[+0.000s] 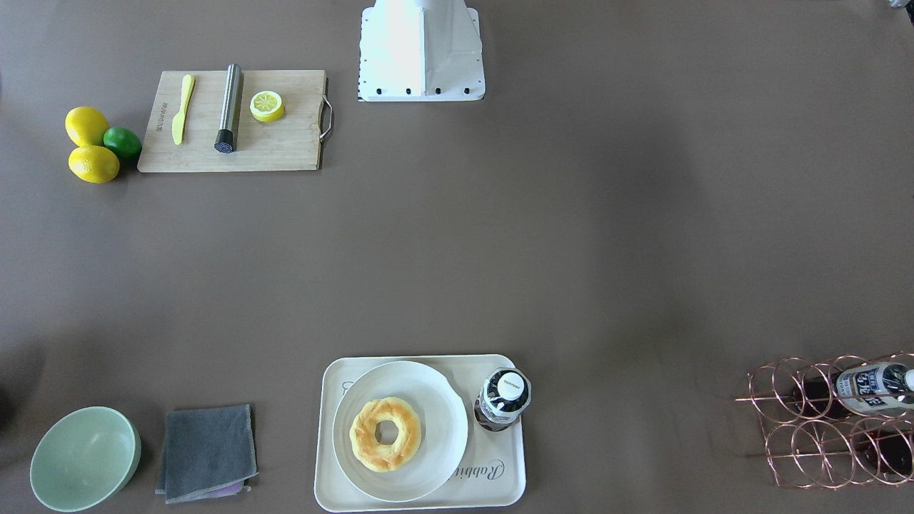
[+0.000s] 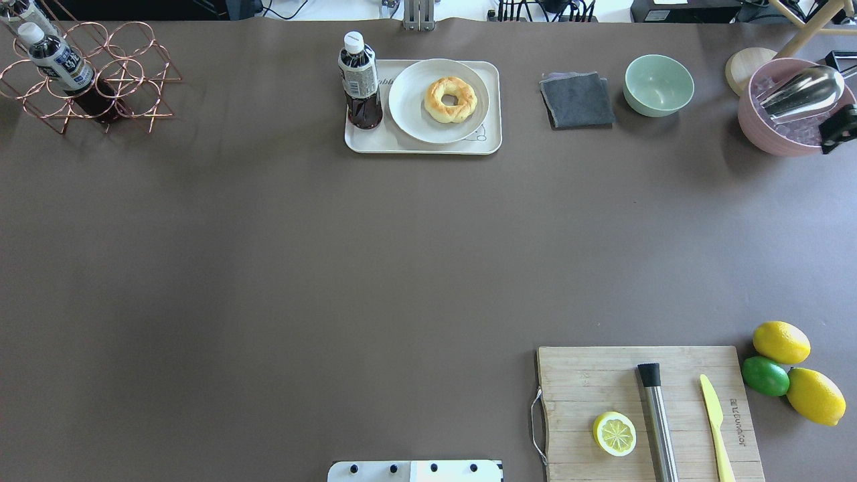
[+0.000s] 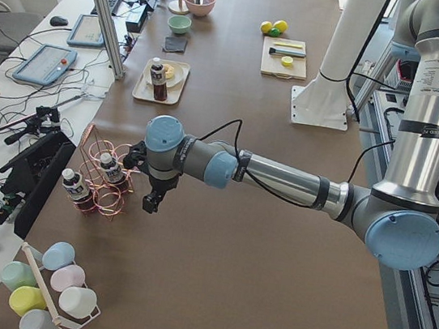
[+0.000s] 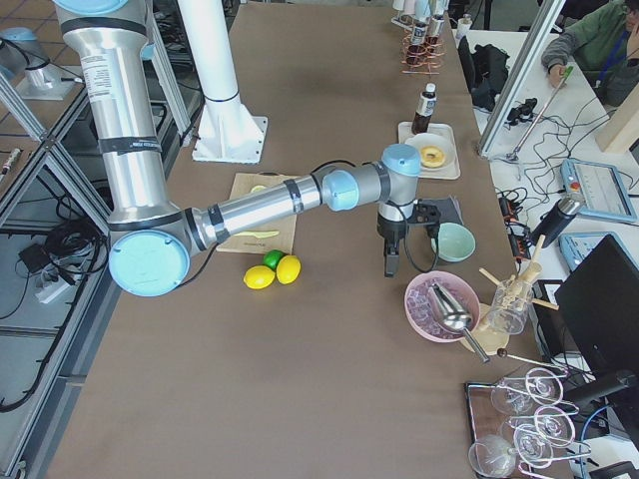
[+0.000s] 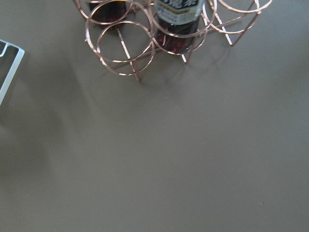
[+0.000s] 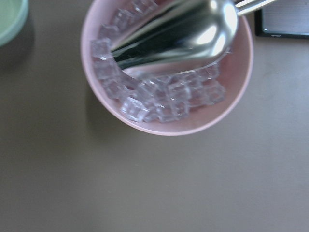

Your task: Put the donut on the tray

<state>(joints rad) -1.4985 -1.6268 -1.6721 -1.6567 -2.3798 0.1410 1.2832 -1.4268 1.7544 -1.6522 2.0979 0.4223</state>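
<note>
The golden-brown donut (image 1: 368,435) lies on a round white plate (image 1: 443,414), which rests on the cream tray (image 1: 500,485) at the table's far side. The donut (image 2: 436,104) and the tray (image 2: 492,144) also show in the overhead view. A dark drink bottle (image 2: 360,84) stands on the tray beside the plate. My left gripper (image 3: 149,202) hangs above the table near the copper rack, far from the tray; I cannot tell its state. My right gripper (image 4: 389,261) hangs between the green bowl and the pink bowl; I cannot tell its state either. Neither touches the donut.
A copper wire rack (image 2: 94,87) holds bottles at the far left. A grey cloth (image 2: 576,100), a green bowl (image 2: 658,85) and a pink bowl of ice with a metal scoop (image 2: 790,114) stand to the tray's right. A wooden cutting board (image 2: 649,415) carries a lemon half, with lemons and a lime (image 2: 766,375) beside it.
</note>
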